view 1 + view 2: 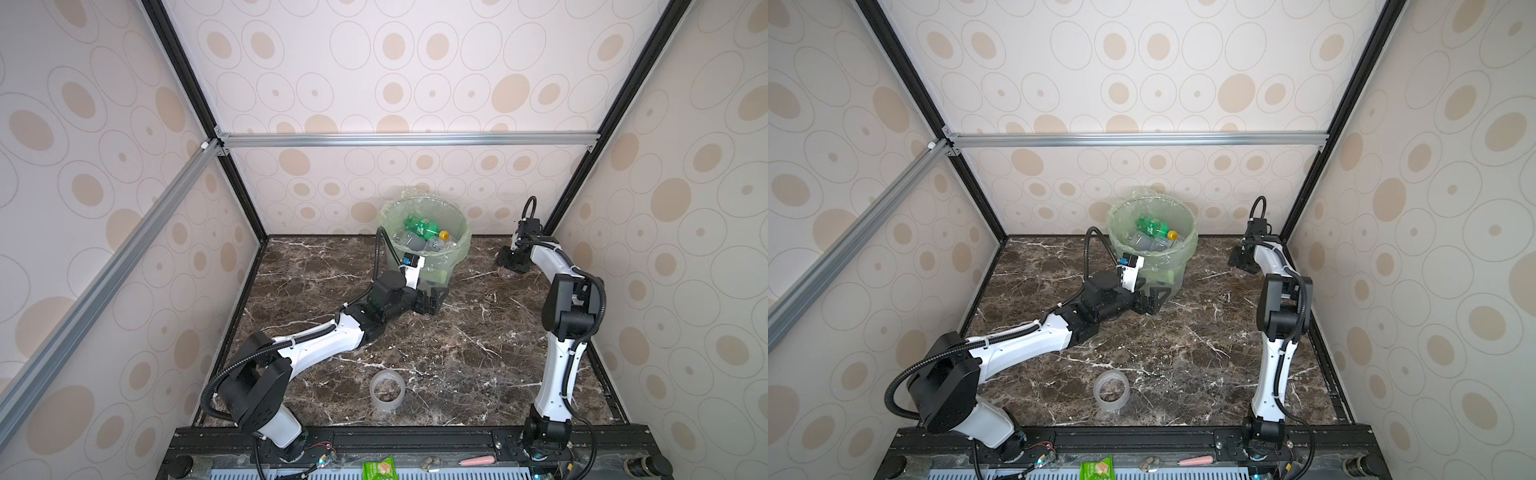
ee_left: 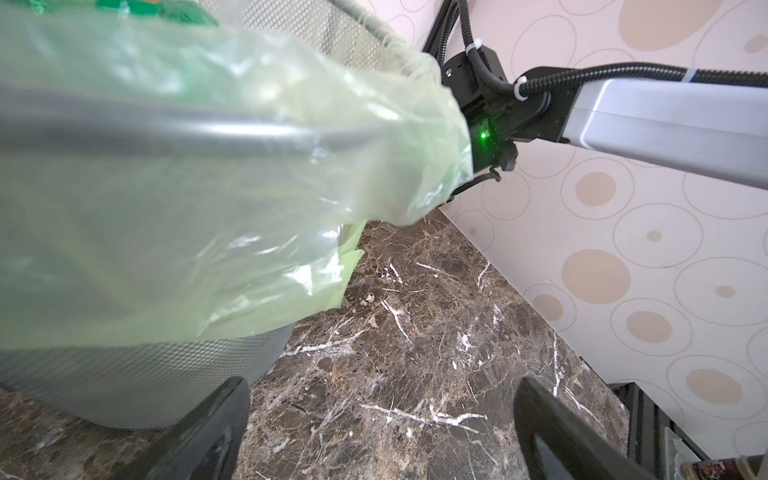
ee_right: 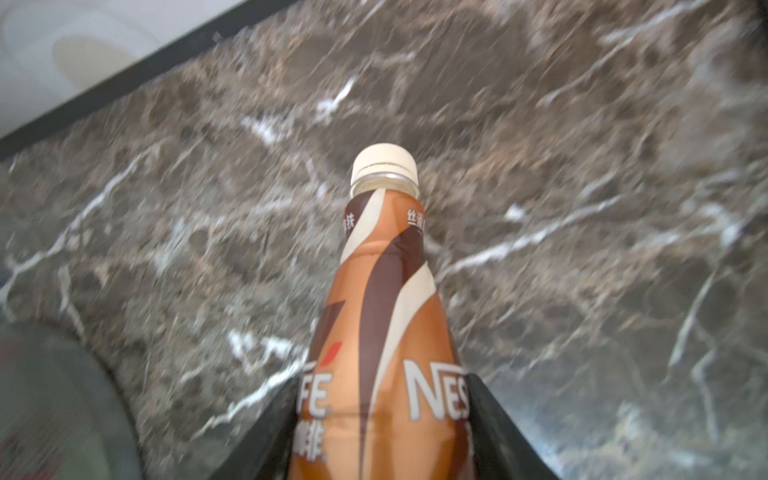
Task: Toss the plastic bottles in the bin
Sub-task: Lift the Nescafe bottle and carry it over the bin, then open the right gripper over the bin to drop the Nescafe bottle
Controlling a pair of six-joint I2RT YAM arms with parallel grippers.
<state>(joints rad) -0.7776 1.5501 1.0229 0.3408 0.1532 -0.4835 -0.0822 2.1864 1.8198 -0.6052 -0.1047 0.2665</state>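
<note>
- Noting the right gripper (image 3: pixel 382 380) first: its fingers (image 3: pixel 494 415) are closed partway, pressed against both sides of a brown bottle (image 3: pixel 386 299) low on its label.
- The brown bottle has a cream cap (image 3: pixel 384 166) and points away from the wrist over the dark marbled table (image 3: pixel 582 166). We cannot tell whether it rests on the table or hangs clear of it.
- In both top views this gripper sits low near the far right corner, well apart from the bin (image 1: pixel 461 249) and to its right.
- Left gripper (image 2: pixel 382 386): we see its fingers spread wide, with only bare table between them and nothing held.
- In both top views the left gripper is raised, just beside the upper part of the bin on its near side. We cannot tell whether a finger touches the bin's wall.
- The bin stands upright at the far middle of the table, by the back wall. A pale green bag (image 2: pixel 249 166) lines it and folds over the rim.
- Inside it we see a green bottle (image 1: pixel 422 226) with a yellow cap (image 1: pixel 444 235), lying on clear bottles (image 1: pixel 409 240).
- A clear tape roll (image 1: pixel 387 390) lies flat on the near part of the table, between the two arms.
</note>
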